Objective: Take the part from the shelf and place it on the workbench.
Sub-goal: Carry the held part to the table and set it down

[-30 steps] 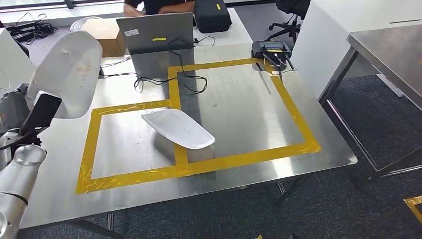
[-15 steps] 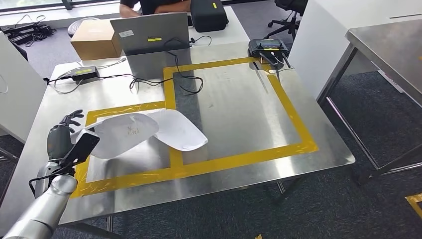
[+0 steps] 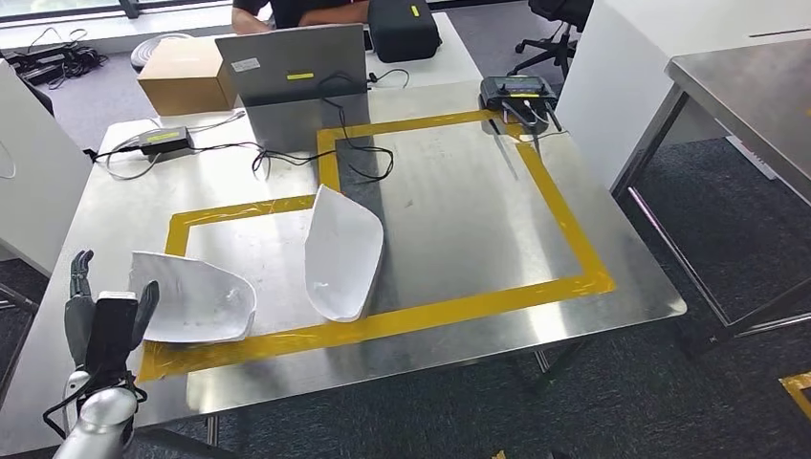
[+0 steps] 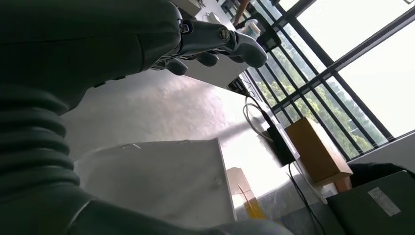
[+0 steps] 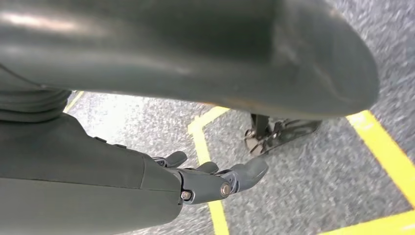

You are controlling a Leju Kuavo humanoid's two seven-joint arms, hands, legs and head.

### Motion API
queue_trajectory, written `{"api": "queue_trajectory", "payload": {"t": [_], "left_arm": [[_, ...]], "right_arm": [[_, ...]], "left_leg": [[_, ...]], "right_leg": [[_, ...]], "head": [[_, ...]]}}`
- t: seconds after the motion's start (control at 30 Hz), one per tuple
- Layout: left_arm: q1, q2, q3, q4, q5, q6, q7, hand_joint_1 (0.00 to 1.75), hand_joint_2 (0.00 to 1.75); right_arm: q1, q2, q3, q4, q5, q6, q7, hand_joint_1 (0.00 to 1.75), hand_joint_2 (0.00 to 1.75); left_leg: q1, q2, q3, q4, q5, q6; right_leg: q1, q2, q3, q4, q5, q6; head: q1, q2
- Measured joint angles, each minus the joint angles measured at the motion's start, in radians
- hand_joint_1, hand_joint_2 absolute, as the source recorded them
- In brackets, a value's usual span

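Two white shell-shaped parts lie on the steel workbench. One part rests at the left, over the yellow tape frame's near left corner. The other part lies across the frame's middle strip. My left hand hovers just left of the first part near the front edge, fingers spread, holding nothing. In the left wrist view the same part lies below my left hand's fingers, apart from them. My right hand hangs above the carpet floor with its fingers loosely out and nothing in them.
At the table's back stand a grey laptop, a cardboard box, a power adapter with cables and a black device. A person sits behind. A second steel table stands right, a white cabinet left.
My left hand brought the white part down onto the workbench, let go of it and drew back toward the front edge. The other part has turned on the table.
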Motion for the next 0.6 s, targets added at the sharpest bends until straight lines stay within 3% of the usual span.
{"api": "queue_trajectory", "payload": {"t": [0.07, 0.17, 0.2, 0.23, 0.27, 0.37, 0.43, 0.53, 0.57, 0.6], "left_arm": [[0.034, -0.007, 0.018, -0.07, 0.011, 0.013, -0.005, 0.0, 0.0], [0.083, -0.016, 0.041, -0.182, 0.024, 0.03, -0.009, 0.0, 0.0], [0.099, -0.018, 0.047, -0.215, 0.029, 0.032, -0.009, 0.0, 0.0], [0.114, -0.018, 0.052, -0.247, 0.036, 0.036, -0.011, 0.0, 0.0], [0.128, -0.018, 0.057, -0.279, 0.043, 0.039, -0.013, 0.0, 0.0], [0.158, -0.015, 0.071, -0.371, 0.064, 0.051, -0.018, 0.0, 0.0], [0.175, -0.01, 0.079, -0.433, 0.071, 0.062, -0.022, 0.0, 0.0], [0.21, 0.002, 0.092, -0.519, 0.073, 0.083, -0.026, 0.0, 0.0], [0.227, 0.008, 0.097, -0.548, 0.072, 0.09, -0.027, 0.0, 0.0], [0.245, 0.014, 0.103, -0.579, 0.069, 0.098, -0.027, 0.0, 0.0]], "right_arm": [[0.001, -0.006, 0.0, 0.0, -0.006, -0.014, 0.006, 0.0, 0.0], [0.002, -0.014, 0.0, 0.0, -0.018, -0.02, 0.0, 0.0, 0.0], [0.002, -0.017, 0.0, 0.0, -0.021, -0.017, -0.005, 0.0, 0.0], [0.002, -0.02, 0.0, 0.0, -0.024, -0.014, -0.01, 0.0, 0.0], [0.003, -0.023, 0.0, 0.0, -0.027, -0.011, -0.014, 0.0, 0.0], [0.001, -0.029, -0.001, 0.0, -0.035, -0.005, -0.02, 0.0, 0.0], [-0.001, -0.03, -0.001, 0.0, -0.038, -0.006, -0.015, 0.0, 0.0], [-0.002, -0.028, -0.001, 0.0, -0.04, -0.014, 0.001, 0.0, 0.0], [-0.002, -0.026, -0.001, 0.0, -0.04, -0.018, 0.003, 0.0, 0.0], [-0.001, -0.023, -0.001, 0.0, -0.042, -0.021, 0.004, 0.0, 0.0]], "left_leg": [[0.008, 0.003, 0.005, -0.013, 0.011, 0.006], [0.014, 0.009, 0.002, -0.02, 0.018, 0.012], [0.015, 0.011, -0.001, -0.019, 0.019, 0.011], [0.016, 0.013, -0.006, -0.017, 0.021, 0.008], [0.019, 0.013, -0.011, -0.015, 0.024, 0.004], [0.029, 0.011, -0.03, -0.001, 0.035, -0.014], [0.028, 0.009, -0.035, 0.006, 0.041, -0.031], [0.029, 0.006, -0.039, 0.004, 0.049, -0.055], [0.031, 0.006, -0.047, 0.016, 0.03, -0.06], [0.033, 0.005, -0.059, 0.049, -0.007, -0.064]], "right_leg": [[0.0, -0.001, -0.006, 0.024, -0.025, 0.009], [-0.009, -0.004, -0.065, 0.182, -0.132, 0.027], [-0.014, -0.005, -0.083, 0.236, -0.157, 0.032], [-0.018, -0.006, -0.087, 0.261, -0.163, 0.037], [-0.023, -0.007, -0.073, 0.249, -0.152, 0.042], [-0.033, -0.008, 0.048, 0.065, -0.084, 0.052], [-0.031, -0.003, 0.078, 0.011, -0.068, 0.039], [-0.029, -0.003, 0.06, 0.013, -0.056, 0.004], [-0.029, -0.005, 0.053, 0.012, -0.047, -0.006], [-0.029, -0.007, 0.043, 0.01, -0.037, -0.015]], "head": [[0.001, 0.0], [0.005, 0.0], [0.005, 0.0], [0.005, 0.0], [0.005, 0.0], [0.007, 0.0], [0.008, 0.0], [0.008, 0.0], [0.008, 0.0], [0.007, 0.0]]}}
